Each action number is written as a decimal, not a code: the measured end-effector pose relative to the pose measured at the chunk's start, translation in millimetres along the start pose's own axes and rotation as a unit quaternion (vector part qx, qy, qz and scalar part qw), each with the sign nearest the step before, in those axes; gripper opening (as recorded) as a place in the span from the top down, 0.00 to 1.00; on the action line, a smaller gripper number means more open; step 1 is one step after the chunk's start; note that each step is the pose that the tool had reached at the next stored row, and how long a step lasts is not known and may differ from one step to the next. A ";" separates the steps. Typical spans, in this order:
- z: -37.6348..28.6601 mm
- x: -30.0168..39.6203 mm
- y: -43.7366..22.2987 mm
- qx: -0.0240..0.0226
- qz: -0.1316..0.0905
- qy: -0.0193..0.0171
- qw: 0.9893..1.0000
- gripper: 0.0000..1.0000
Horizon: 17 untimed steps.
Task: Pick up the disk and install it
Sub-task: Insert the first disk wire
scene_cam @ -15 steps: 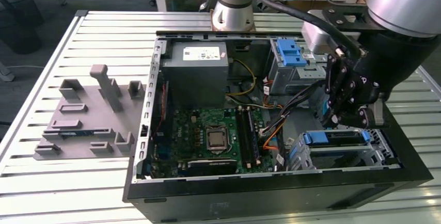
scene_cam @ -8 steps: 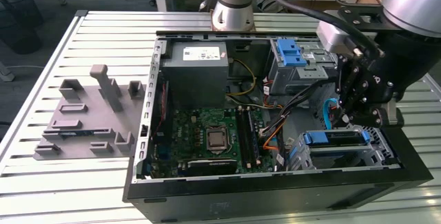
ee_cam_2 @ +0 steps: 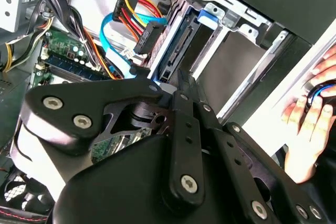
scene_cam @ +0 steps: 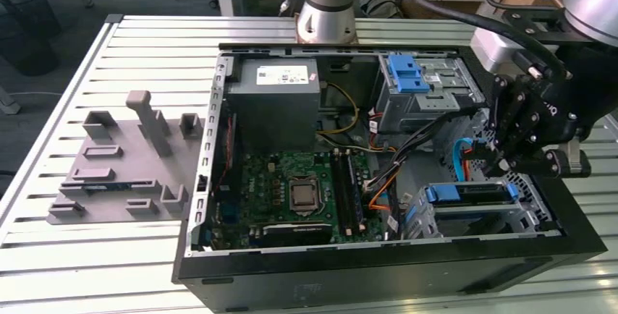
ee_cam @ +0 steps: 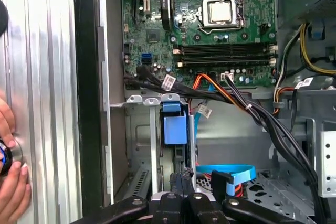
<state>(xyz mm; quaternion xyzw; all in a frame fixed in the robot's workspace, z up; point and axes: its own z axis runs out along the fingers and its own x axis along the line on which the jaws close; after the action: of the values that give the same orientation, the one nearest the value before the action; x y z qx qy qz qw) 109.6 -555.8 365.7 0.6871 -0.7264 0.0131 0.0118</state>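
The disk (scene_cam: 470, 194) sits in the drive cage at the exterior view's right of the open computer case, its blue carrier frame facing up. In the first wrist view the disk (ee_cam: 175, 129) stands edge-on in its slot, blue tab toward the motherboard. My gripper (scene_cam: 490, 163) hangs just above that cage. In both wrist views the fingers (ee_cam: 184, 178) are pressed together, with the gripper (ee_cam_2: 184, 83) shut at the disk's near edge and nothing between them. I cannot tell whether the tips touch the disk.
SATA and power cables (ee_cam_2: 137, 22) hang loose beside the slot. A grey power supply box (scene_cam: 273, 90) and a blue latch (scene_cam: 406, 75) lie further back. A grey fixture (scene_cam: 126, 162) stands on the table at the left. A person's hand (ee_cam: 11, 182) rests outside the case.
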 end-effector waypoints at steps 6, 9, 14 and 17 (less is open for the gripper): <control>-2.2 -1.5 -3.4 0.000 0.000 0.000 1.000 0.89; -4.1 -4.1 -5.1 0.000 0.000 0.000 1.000 0.89; -4.4 -11.0 -10.0 0.000 0.001 0.000 1.000 0.89; -4.5 -15.8 -15.5 0.000 0.001 0.000 1.000 0.89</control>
<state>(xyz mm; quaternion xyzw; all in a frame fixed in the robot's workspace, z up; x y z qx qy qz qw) 125.9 -540.8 369.8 0.6862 -0.7272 0.0133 0.0115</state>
